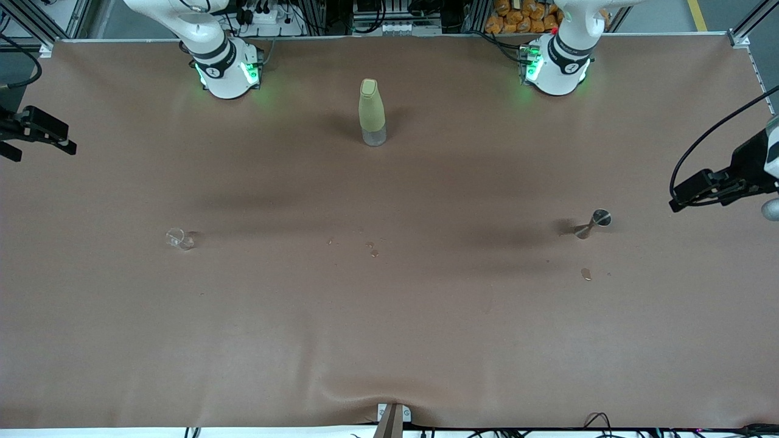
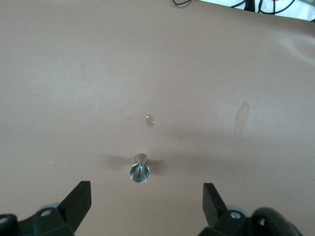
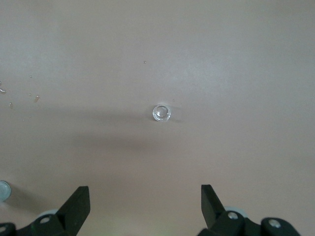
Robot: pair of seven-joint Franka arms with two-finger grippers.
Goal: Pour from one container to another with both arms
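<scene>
The left gripper (image 2: 143, 196), jaws wide apart, hangs high over the upright steel jigger (image 1: 593, 223) at the left arm's end of the table. The right gripper (image 3: 145, 199), equally spread, hangs over a small clear glass (image 1: 180, 239) at the right arm's end. Bare brown tabletop (image 1: 389, 316) surrounds both vessels; a yellow-green bottle (image 1: 372, 112) stands well apart between the bases.

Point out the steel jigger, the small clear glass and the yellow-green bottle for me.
steel jigger (image 1: 593, 224), front view, on its narrow waist.
small clear glass (image 3: 161, 113), right wrist view, on its open mouth seen from above.
yellow-green bottle (image 1: 372, 109), front view, on the middle of its body.
</scene>
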